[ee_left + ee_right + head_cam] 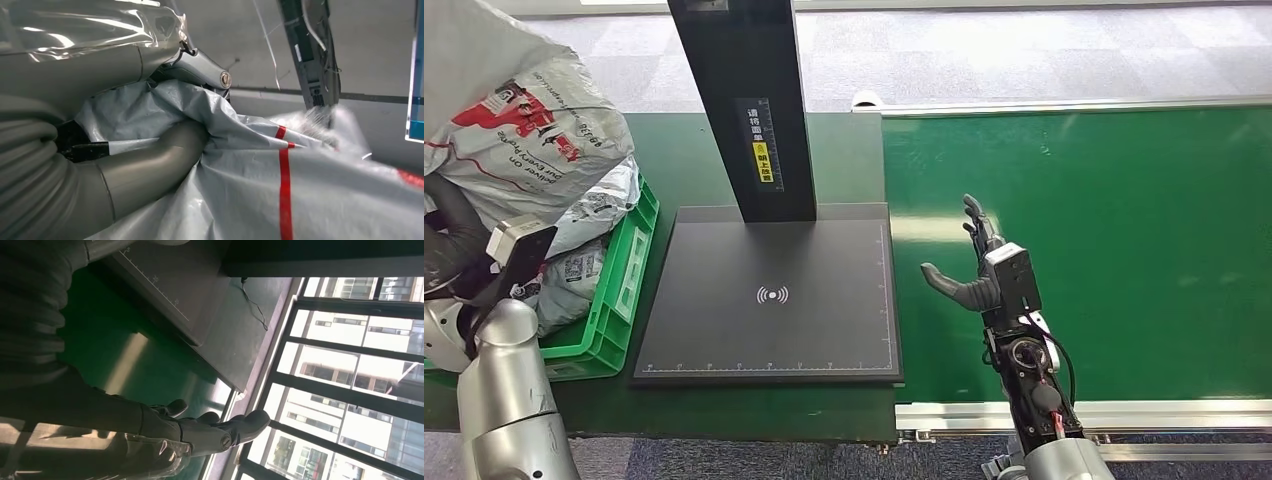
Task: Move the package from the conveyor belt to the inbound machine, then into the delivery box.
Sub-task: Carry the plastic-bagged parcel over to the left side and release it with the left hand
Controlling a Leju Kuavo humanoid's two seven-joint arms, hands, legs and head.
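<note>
While the belt lies bare and green: here is how things stand at the station.
Package: a grey plastic mailer bag (519, 130) with red print sits high at the far left, above the green crate (629, 285), bulging and crumpled.
Left hand: the left hand (449, 245) is dark and low at the left edge, right against the underside of the bag; in the left wrist view its thick grey thumb (165, 155) presses into the grey film with the red stripe and the fingers wrap the bag's fold, so it grips the package.
Crate: the green crate holds more grey parcels (574, 275), packed in beneath the lifted bag.
Inbound machine: the black scanning platform (769, 295) with a white wireless mark lies flat between crate and belt, its black post (744, 100) rising at the back with a yellow label.
Right hand: the right hand (974, 270) hovers over the green conveyor belt (1124, 250), just beside the platform's edge, fingers straight and spread, thumb out to the side, holding nothing.
Right wrist view: dark fingers (235, 427) stretch out above the green belt, windows beyond.
</note>
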